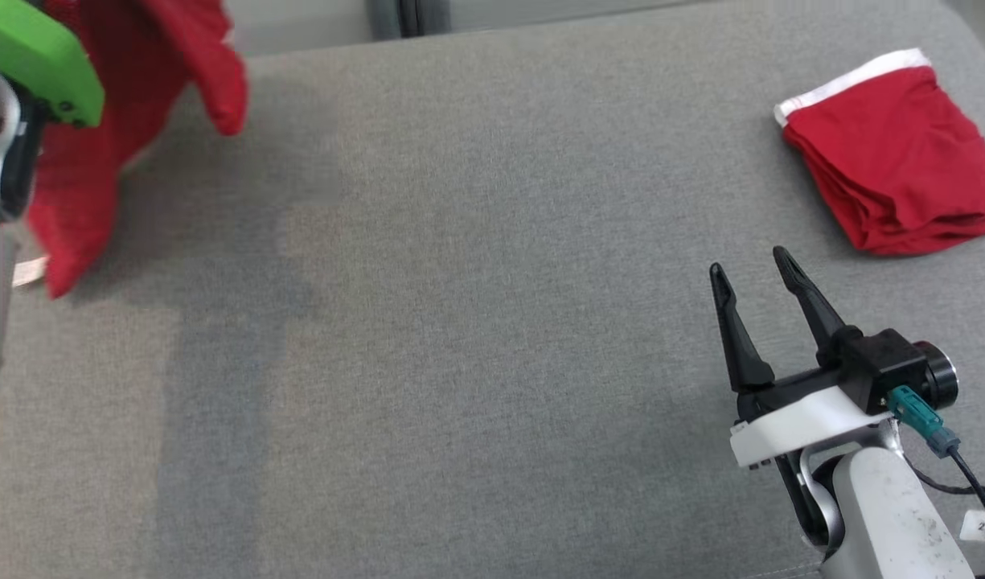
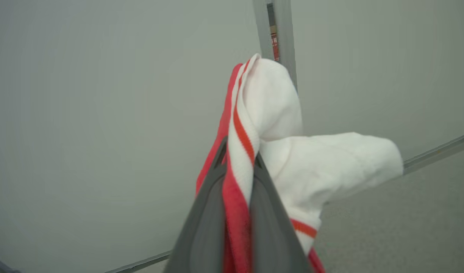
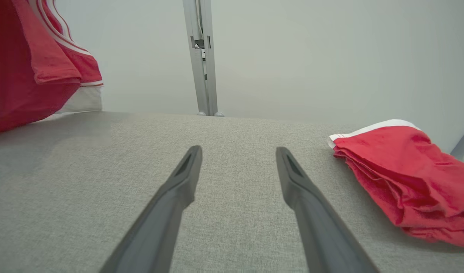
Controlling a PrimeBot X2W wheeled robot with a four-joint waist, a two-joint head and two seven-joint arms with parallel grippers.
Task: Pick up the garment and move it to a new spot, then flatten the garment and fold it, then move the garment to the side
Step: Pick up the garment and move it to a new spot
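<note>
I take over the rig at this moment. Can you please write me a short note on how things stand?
Left gripper: shut on the garment, which hangs over the table's left side.
Right gripper: open, holding nothing, above the table's near right.
Folded garment: lies at the far right.
Done: pick-up.
Left: set the garment down at a new spot, flatten, fold, move aside.

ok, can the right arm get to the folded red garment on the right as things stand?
Probably yes: its open fingers sit just short of the folded garment, with bare grey cushion between.
</note>
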